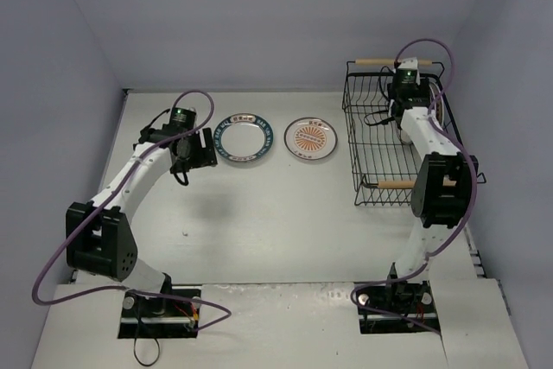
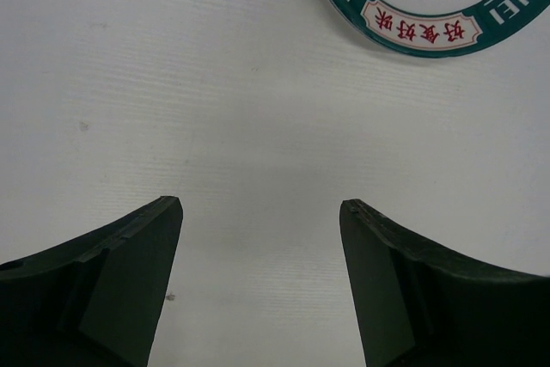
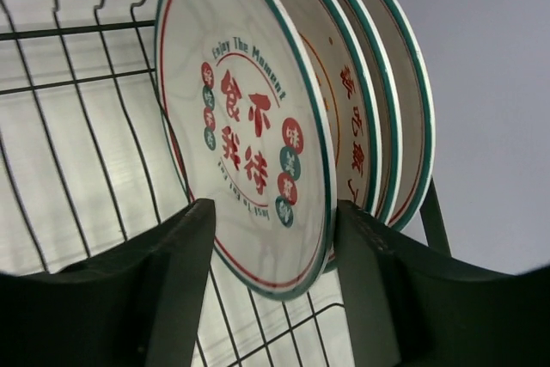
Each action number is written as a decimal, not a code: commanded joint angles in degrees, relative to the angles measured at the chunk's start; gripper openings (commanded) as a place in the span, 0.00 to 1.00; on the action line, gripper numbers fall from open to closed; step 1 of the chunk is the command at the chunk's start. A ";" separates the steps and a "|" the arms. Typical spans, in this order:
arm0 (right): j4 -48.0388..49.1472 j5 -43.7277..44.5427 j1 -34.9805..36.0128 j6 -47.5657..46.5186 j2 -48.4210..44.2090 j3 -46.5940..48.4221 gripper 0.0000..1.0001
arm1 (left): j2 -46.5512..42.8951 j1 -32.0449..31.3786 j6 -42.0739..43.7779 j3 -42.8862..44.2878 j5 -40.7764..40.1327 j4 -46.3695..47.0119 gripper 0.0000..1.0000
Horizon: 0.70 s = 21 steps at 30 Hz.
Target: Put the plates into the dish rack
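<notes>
A teal-rimmed plate [image 1: 244,138] and an orange-sunburst plate [image 1: 311,138] lie flat on the table. The black wire dish rack [image 1: 363,127] stands at the far right. In the right wrist view, four plates stand on edge in the rack [image 3: 77,83]. The front one [image 3: 249,126] has red characters, and three more [image 3: 369,109] stand behind it. My right gripper [image 3: 275,212] is open, its jaws astride the front plate's lower rim. My left gripper [image 2: 262,204] hovers open and empty just left of the teal plate [image 2: 421,32].
The rack's wooden handles [image 1: 378,61] [image 1: 396,184] mark its far and near ends. Grey walls close in the table on the left, back and right. Both arm bases sit at the near edge.
</notes>
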 commanded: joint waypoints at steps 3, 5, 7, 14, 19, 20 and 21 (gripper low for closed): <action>-1.44 -1.46 1.10 2.64 -9.70 3.27 0.63 | 3.11 0.05 -2.26 6.22 -0.50 2.16 0.74; -1.71 -1.37 2.58 2.55 -12.86 2.75 0.68 | 5.48 0.05 -2.62 8.06 -1.20 2.34 0.74; -2.15 -1.46 3.56 2.46 -16.02 2.13 0.71 | 8.11 0.05 -2.88 10.08 -1.47 2.51 0.74; -3.21 -6.46 5.32 5.97 -26.66 -2.86 0.74 | 16.29 0.05 -2.97 16.31 -3.48 3.57 0.74; -4.26 -12.51 6.20 10.27 -32.81 -7.71 0.75 | 23.84 -0.04 -3.06 22.56 -6.12 2.87 0.74; -4.35 -13.31 6.46 10.80 -33.61 -9.45 0.75 | 25.08 -0.04 -2.97 25.18 -6.48 2.17 0.74; -4.35 -13.93 6.64 11.33 -34.05 -10.34 0.75 | 26.48 -0.04 -2.88 26.51 -7.00 1.81 0.74</action>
